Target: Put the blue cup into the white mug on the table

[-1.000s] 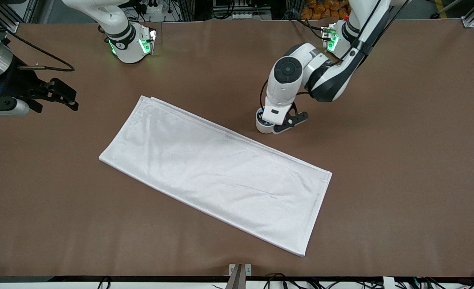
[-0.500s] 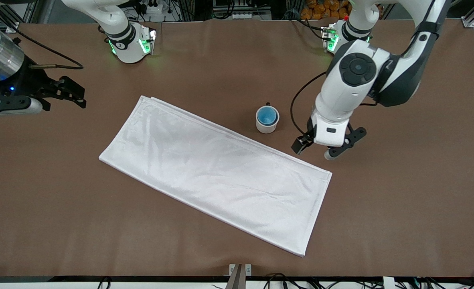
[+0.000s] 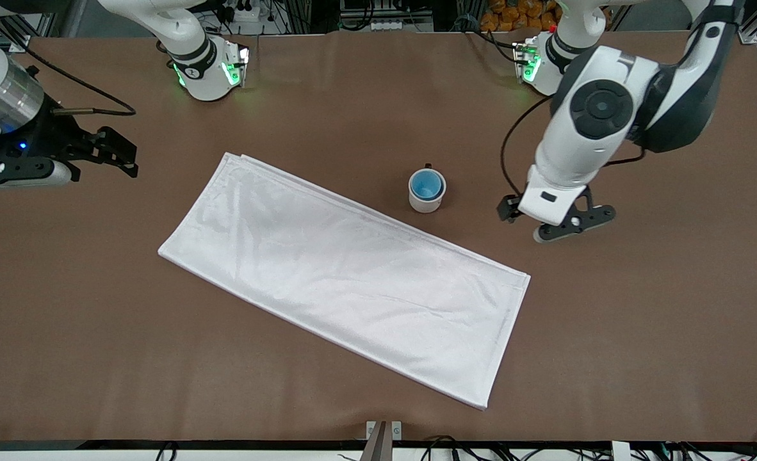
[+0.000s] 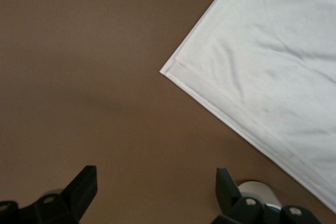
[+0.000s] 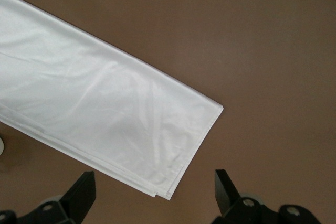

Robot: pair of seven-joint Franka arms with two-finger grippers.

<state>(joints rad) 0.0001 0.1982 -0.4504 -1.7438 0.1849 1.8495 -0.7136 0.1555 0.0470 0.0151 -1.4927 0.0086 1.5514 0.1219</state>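
in the front view the blue cup (image 3: 426,185) already sits inside the white mug (image 3: 427,192), which stands on the table (image 3: 641,320) just above centre of the frame, beside the upper long edge of the white cloth (image 3: 346,275); judged from that, the placing looks done and all that seems left is for the arm to clear away. the left gripper (image 3: 556,221) hangs over bare tabletop at right of centre, apart from the mug, its jaws spread wide and holding nothing. the right gripper (image 3: 106,152) waits at the frame's upper left edge over bare table, jaws apart and empty too. in the left wrist view the two dark fingers (image 4: 84,187) stand wide apart at the bottom of the frame with only brown table between them; a corner of the cloth fills the upper right, and the mug's pale rim (image 4: 257,188) peeks out at the bottom edge by one finger, touching nothing. in the right wrist view the fingers (image 5: 84,190) are likewise well apart at the bottom, empty, above a corner of the cloth that lies across the left and middle of the frame.
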